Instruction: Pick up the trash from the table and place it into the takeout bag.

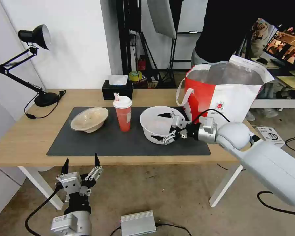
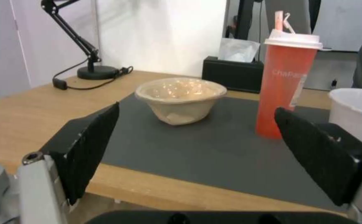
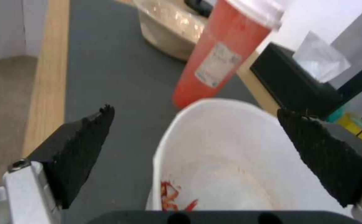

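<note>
Reaching in from the robot's right, the right tool (image 1: 163,127) hangs over the large white round bowl (image 1: 155,126), its black-tipped fingers spread wide apart, one near the far rim and one near the near rim, gripping nothing. The bowl sits on the dark grey mat (image 1: 121,141) toward its right end, mouth upward; in the right wrist view the white bowl (image 3: 231,161) shows orange-red food scraps on its inner wall. It is round, so no long axis shows.

Left of it stands the red drink cup (image 1: 123,114), upright, long axis vertical, with a white lid and a pink-and-white straw poking up. It is near the white bowl, not touching.

Further left on the mat lies the shallow beige pulp bowl (image 1: 89,119), about level with its opening facing up, its inside glossy with residue.

The takeout bag (image 1: 224,93) stands upright at the right end of the bench (image 1: 26,137), just behind and beside the white bowl, mouth open upward, silver lining showing, white loop handle hanging on its left side.

The left tool (image 1: 81,167) is parked below the bench's near edge, fingers pointing up and apart, empty. A black tissue box (image 1: 116,88) and a black desk lamp (image 1: 29,59) stand along the far side.
</note>
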You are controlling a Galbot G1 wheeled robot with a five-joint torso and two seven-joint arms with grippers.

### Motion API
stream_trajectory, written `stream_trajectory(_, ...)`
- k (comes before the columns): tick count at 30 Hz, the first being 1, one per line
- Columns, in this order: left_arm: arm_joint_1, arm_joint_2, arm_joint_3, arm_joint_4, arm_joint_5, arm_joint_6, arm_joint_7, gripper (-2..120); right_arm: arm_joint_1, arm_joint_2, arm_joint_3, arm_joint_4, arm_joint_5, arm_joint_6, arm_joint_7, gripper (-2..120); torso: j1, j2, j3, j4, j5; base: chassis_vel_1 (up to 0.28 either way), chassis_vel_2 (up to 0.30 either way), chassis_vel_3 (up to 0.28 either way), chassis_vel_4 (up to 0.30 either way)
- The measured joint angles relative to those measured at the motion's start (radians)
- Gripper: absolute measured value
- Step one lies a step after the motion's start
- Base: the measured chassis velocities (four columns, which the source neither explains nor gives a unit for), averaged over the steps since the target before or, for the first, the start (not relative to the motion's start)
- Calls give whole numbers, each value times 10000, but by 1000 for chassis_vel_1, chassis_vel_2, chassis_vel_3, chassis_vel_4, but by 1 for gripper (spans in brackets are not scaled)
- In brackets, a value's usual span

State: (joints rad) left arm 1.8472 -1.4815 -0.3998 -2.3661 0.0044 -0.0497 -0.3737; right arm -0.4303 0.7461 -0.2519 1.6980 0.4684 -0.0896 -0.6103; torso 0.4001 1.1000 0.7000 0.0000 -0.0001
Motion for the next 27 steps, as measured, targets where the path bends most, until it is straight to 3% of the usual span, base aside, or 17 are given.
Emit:
stream_trajectory(11,73,-94,26,25,49,-231,-8,100,409,154,-487,-644,-102,-93,-108,100,-1,0,0,0,1,0,0,0,0)
stream_trajectory(27,128,-148,109,40,112,-234,-21,100,1452,-45,-1271,-1096,-84,-999,-856,100,-2,0,0,0,2,0,0,0,0)
